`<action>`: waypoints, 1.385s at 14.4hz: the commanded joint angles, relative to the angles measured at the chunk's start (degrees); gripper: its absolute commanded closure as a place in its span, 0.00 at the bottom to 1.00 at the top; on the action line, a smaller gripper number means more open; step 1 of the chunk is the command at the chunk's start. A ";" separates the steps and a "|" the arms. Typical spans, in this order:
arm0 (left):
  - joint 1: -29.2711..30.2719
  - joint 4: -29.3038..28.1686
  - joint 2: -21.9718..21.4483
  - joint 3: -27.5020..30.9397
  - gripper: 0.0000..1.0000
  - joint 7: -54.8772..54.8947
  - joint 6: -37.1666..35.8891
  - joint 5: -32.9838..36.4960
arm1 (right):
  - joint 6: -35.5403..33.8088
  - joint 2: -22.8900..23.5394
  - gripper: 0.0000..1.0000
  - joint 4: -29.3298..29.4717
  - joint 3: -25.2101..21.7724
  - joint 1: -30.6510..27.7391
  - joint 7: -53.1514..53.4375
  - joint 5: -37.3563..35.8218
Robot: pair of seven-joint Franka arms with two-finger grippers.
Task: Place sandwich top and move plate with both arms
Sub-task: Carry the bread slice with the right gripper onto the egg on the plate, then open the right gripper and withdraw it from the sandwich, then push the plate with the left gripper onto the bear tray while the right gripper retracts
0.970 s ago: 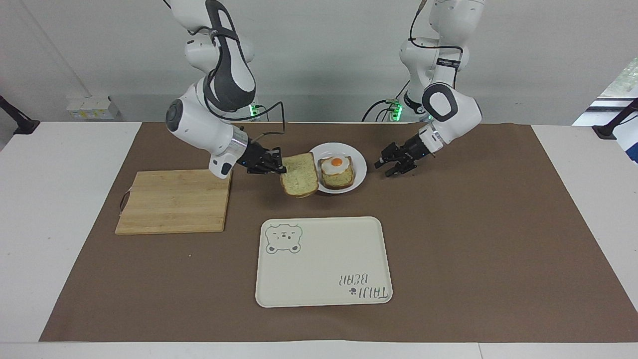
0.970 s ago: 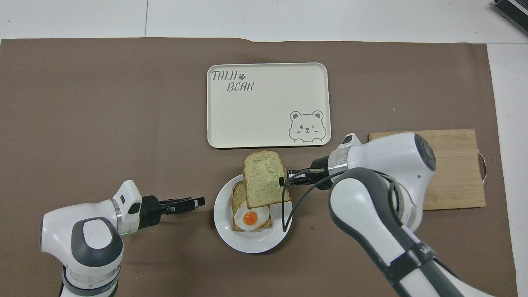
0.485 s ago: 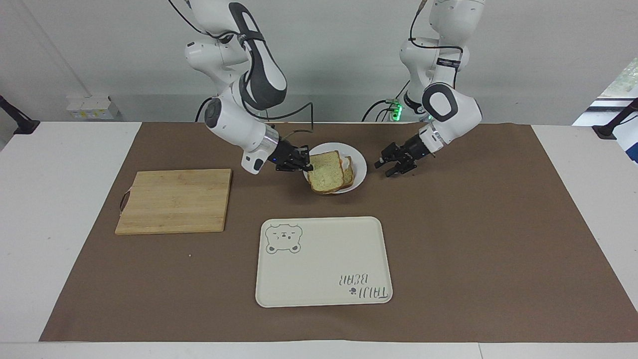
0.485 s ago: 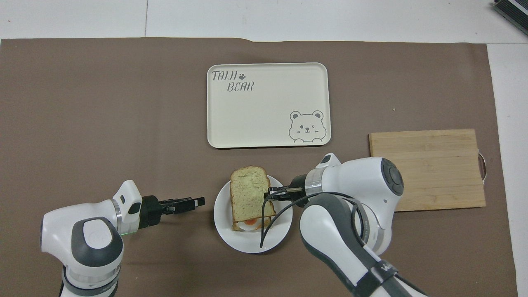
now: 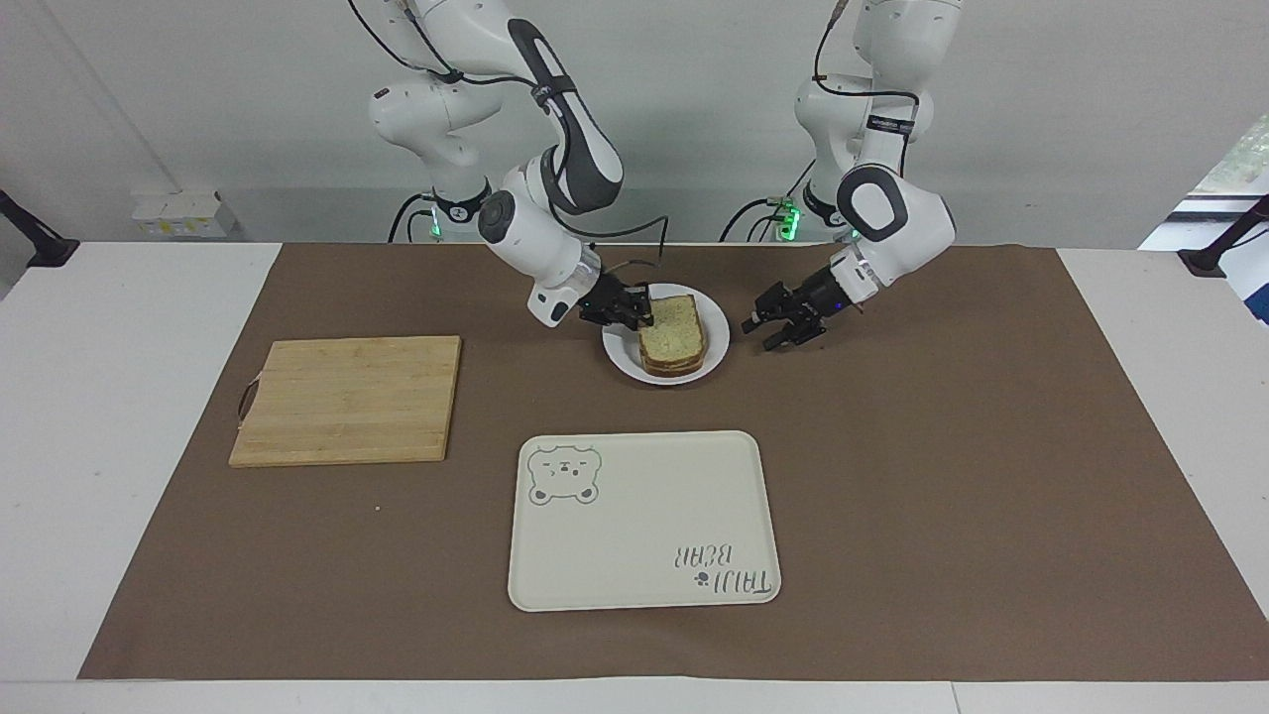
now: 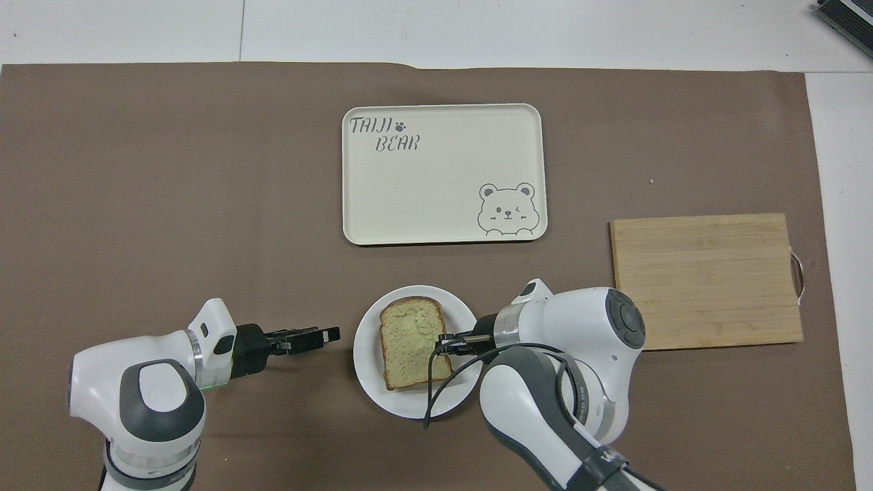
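Observation:
The sandwich top (image 5: 672, 322), a plain slice of pale bread, lies flat on the egg-topped slice on the small white plate (image 5: 620, 357). The egg is hidden under it. My right gripper (image 5: 634, 307) is low over the plate's rim and opening at the edge of the slice that faces the right arm's end of the table. My left gripper (image 5: 768, 332) is open and empty, low over the mat just beside the plate toward the left arm's end. The overhead view shows the slice (image 6: 412, 341), the plate (image 6: 409, 406), the right gripper (image 6: 443, 339) and the left gripper (image 6: 327, 335).
A cream tray with a bear drawing (image 5: 644, 521) lies farther from the robots than the plate; it also shows in the overhead view (image 6: 443, 174). A wooden cutting board (image 5: 347, 397) lies toward the right arm's end, also seen from overhead (image 6: 706, 279). Brown mat covers the table.
My right gripper carried the slice from beside the plate over the egg-topped slice and lowered it flat onto it, covering the egg. The left gripper has barely moved.

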 commanded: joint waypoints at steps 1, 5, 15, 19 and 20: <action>-1.90 0.73 1.71 0.21 0.36 0.30 -0.51 -0.95 | 0.15 -3.75 0.00 -0.12 -0.34 -0.04 2.43 0.52; -3.40 2.57 4.89 0.12 0.44 0.57 -1.21 -1.04 | -1.86 -4.37 0.00 4.35 -1.05 -1.79 2.78 -7.89; -5.07 4.77 8.41 0.21 0.78 2.50 -5.60 -1.57 | -26.73 -2.27 0.00 25.27 -0.61 -17.79 4.10 -34.96; -4.20 5.65 8.32 0.30 1.00 2.50 -10.26 -3.59 | -30.44 -2.61 0.00 28.71 -1.22 -21.22 3.67 -47.53; -3.59 6.35 8.41 0.39 1.00 2.50 -11.75 -3.59 | -31.14 -3.14 0.00 29.67 -1.49 -22.62 3.66 -50.26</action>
